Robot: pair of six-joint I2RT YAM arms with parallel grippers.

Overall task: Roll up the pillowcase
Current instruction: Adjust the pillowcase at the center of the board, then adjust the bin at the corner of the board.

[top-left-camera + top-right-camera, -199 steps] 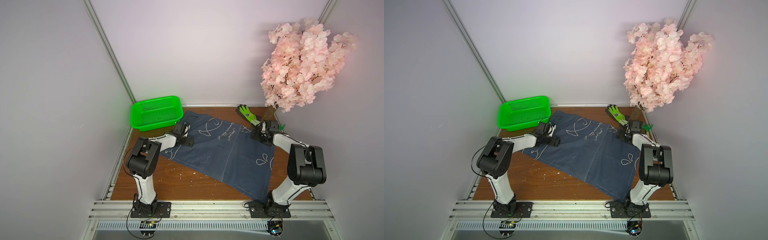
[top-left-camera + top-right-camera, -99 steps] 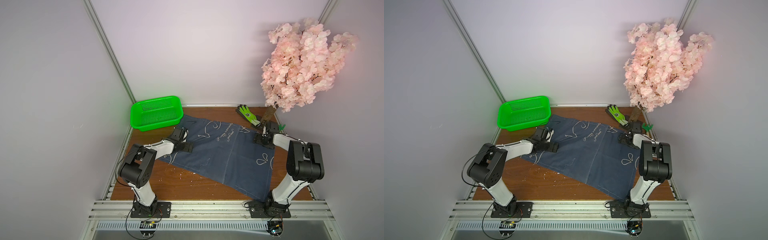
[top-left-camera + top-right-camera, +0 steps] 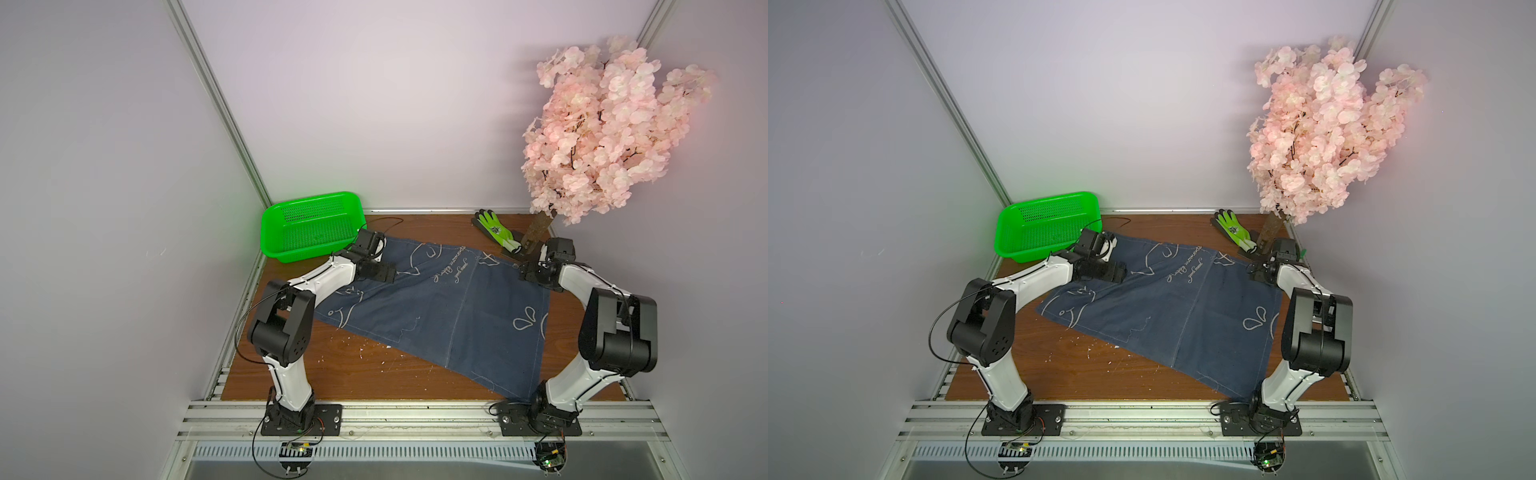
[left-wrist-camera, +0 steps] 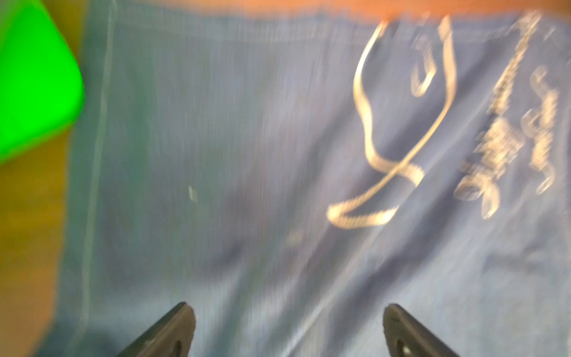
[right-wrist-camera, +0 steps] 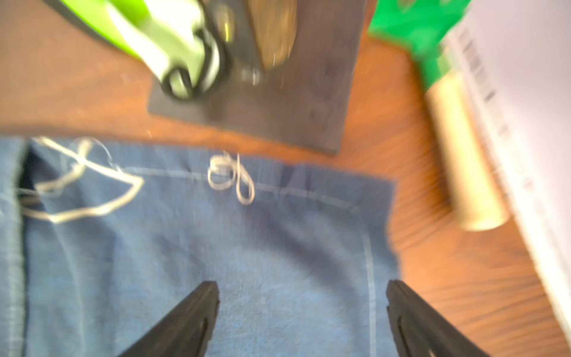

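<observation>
Your pillowcase lies flat and unrolled, skewed across the bench. The left jaws and right jaws stand spread above its far corners, pinching nothing. If you close them unevenly, the roll would likely start crooked, and the right jaws might snag the nearby glove. Count: one pillowcase, one glove, one green basket, one blossom tree, one green hand tool with a pale handle, two sets of jaws.
</observation>
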